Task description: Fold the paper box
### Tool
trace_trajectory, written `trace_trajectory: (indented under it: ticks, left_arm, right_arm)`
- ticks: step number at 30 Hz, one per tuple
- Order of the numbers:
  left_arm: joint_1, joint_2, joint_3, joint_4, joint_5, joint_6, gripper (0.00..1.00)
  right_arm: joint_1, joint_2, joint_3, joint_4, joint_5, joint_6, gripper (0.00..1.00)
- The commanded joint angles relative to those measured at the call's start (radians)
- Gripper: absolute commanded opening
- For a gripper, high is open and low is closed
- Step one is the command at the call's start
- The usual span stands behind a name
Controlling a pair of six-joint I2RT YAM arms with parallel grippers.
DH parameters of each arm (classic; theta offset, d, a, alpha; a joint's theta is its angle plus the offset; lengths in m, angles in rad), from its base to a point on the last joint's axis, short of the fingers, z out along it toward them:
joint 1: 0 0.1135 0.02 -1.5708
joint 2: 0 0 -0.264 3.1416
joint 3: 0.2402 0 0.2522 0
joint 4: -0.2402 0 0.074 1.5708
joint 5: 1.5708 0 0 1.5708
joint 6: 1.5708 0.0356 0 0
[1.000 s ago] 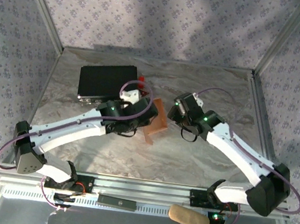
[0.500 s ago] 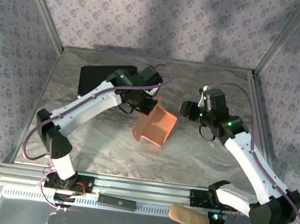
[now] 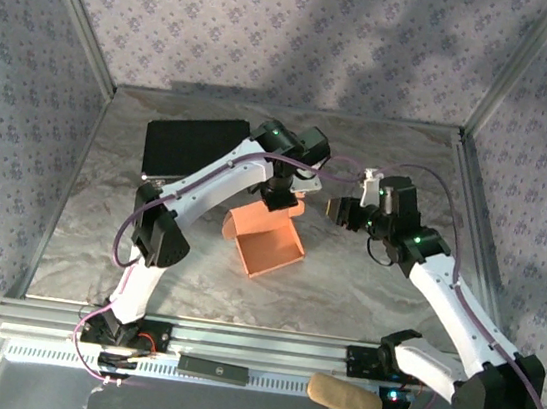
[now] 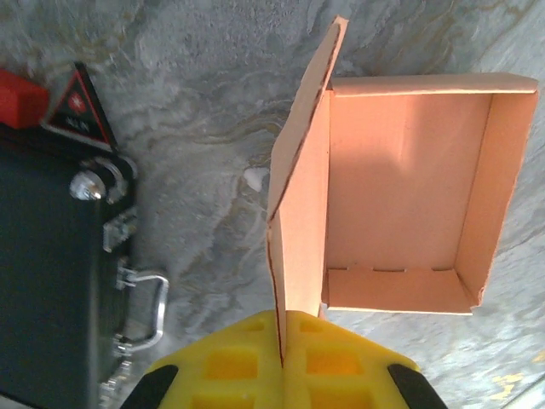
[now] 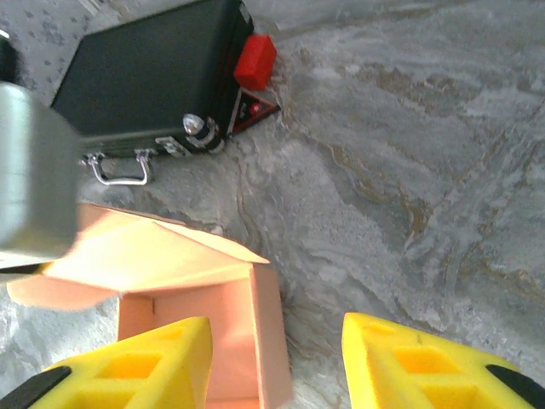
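- My left jaws pinch the raised lid flap of the paper box [image 3: 266, 246], which sits open on the table [image 3: 372, 298] near the black case [image 3: 190, 148]; overpulling may tear the crease.
- My right jaws, spread, hover just beside the box; advancing may dent a wall, though the gap is hard to judge.

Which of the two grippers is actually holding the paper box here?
The left gripper: its yellow fingers are pinched shut on the paper box at its upright flap. The right gripper hangs open nearby, holding nothing.

Robot lab test booth: marble-print table [image 3: 361, 307], floral cloth walls [image 3: 228, 17], aluminium frame posts [image 3: 77, 12], mounting rail [image 3: 275, 348].
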Motion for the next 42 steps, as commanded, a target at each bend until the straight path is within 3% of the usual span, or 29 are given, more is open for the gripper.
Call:
trace_trajectory:
  ticks: [1,4,8,13,17,19,20,25,28,32,42]
  left_arm:
    - [-0.004,-0.001,0.043,0.014,-0.033,0.170,0.00]
    - [-0.009,0.014,0.050,0.024,-0.041,0.185,0.17]
    - [-0.017,0.007,0.034,0.052,-0.026,0.155,0.30]
    - [-0.016,-0.041,0.007,0.109,-0.073,0.093,0.39]
    - [0.023,-0.116,0.007,0.105,-0.137,-0.099,0.50]
    - [0.080,-0.178,-0.043,0.056,-0.082,-0.247,0.51]
    - [0.107,-0.235,-0.122,0.058,-0.032,-0.307,0.57]
    - [0.187,-0.524,-0.647,0.302,0.132,-0.418,0.62]
    - [0.246,-0.603,-0.830,0.420,0.206,-0.459,0.62]
    - [0.274,-0.619,-0.910,0.522,0.270,-0.457,0.63]
    - [0.279,-0.547,-0.940,0.619,0.220,-0.435,0.59]
  right_arm:
    - [-0.017,0.022,-0.037,0.052,-0.041,-0.016,0.45]
    - [-0.028,0.048,-0.052,0.066,-0.054,-0.001,0.45]
    - [-0.031,0.081,-0.046,0.082,-0.078,0.003,0.46]
    - [-0.030,0.138,-0.007,0.078,-0.088,-0.014,0.47]
    - [-0.026,0.196,0.036,0.074,-0.089,-0.046,0.49]
    - [-0.019,0.235,0.072,0.063,-0.099,-0.075,0.49]
    - [-0.012,0.258,0.097,0.050,-0.102,-0.097,0.50]
    - [0.040,0.363,0.212,-0.009,-0.062,-0.203,0.52]
    - [0.079,0.429,0.274,-0.046,-0.030,-0.262,0.54]
    - [0.127,0.496,0.317,-0.067,0.029,-0.322,0.53]
    - [0.141,0.569,0.387,-0.074,0.094,-0.381,0.47]
